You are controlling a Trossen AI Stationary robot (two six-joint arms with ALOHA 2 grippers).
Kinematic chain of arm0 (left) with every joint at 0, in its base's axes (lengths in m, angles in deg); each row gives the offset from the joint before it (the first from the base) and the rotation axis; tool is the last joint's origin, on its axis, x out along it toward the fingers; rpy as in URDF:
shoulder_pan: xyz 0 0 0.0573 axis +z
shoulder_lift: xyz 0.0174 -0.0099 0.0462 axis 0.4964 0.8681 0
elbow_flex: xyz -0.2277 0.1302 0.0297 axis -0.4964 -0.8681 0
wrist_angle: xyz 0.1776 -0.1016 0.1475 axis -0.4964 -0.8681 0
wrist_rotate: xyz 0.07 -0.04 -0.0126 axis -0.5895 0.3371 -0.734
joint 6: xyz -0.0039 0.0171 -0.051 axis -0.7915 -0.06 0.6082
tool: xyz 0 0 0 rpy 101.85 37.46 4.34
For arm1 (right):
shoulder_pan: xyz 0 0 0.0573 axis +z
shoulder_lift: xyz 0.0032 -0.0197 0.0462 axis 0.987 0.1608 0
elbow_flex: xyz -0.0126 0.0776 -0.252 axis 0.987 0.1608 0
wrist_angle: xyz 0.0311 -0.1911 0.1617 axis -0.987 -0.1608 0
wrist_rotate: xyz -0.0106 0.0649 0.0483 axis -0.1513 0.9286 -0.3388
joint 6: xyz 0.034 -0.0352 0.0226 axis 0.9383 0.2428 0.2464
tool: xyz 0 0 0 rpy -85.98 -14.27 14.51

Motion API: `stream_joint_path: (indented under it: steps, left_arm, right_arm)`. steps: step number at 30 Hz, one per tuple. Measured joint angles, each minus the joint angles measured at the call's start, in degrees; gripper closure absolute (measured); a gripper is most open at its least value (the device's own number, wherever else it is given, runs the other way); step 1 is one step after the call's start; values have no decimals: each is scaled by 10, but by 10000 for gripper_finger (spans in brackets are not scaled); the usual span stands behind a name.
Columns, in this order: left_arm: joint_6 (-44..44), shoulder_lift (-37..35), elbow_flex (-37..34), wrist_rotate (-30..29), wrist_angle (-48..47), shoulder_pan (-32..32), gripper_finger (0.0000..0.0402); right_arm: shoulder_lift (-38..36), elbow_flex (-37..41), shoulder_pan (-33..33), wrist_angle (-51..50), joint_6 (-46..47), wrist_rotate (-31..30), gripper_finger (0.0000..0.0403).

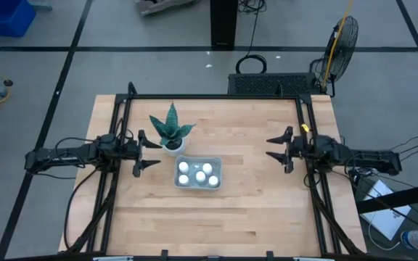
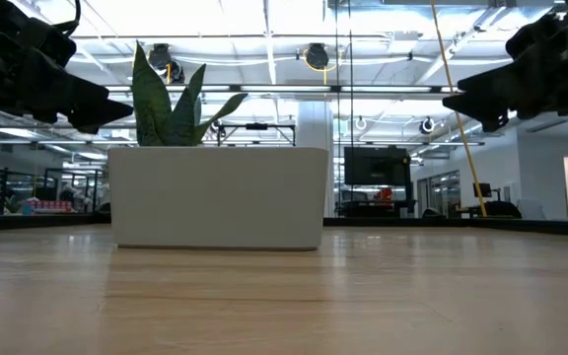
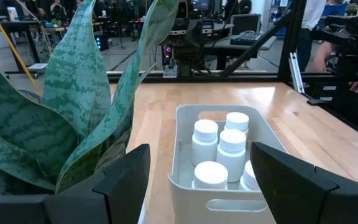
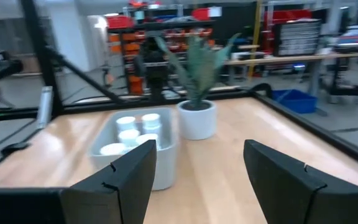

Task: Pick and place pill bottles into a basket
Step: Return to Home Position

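While the left pincer (image 1: pixel 153 154) and right pincer (image 1: pixel 271 148) gape empty, basket (image 3: pixel 178 155) walls half hide the pill bottles (image 3: pixel 232 146).

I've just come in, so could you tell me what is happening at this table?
Nothing is being held. All five small white pill bottles stand inside the pale grey rectangular plastic basket mid-table, beside a white pot with a spiky green plant. The left hand and right hand hang open and empty on either side, clear of it.

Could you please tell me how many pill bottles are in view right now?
5: all the pill bottles stand clustered inside the basket, beside the plant pot.
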Motion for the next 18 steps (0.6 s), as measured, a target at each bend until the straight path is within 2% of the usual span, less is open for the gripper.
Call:
stream_joint_path:
  steps: [6, 13, 18]
  left_arm:
    - [-5, 0, 0, -5, 0, 0, 117]
    - [17, 0, 0, -74, -7, 0, 117]
    - [16, 0, 0, -77, -6, 0, 117]
  right_arm:
    - [0, 0, -48, 9, 8, 0, 167]
    - [0, 0, -52, 9, 9, -1, 167]
    - [0, 1, -52, 8, 10, 0, 167]
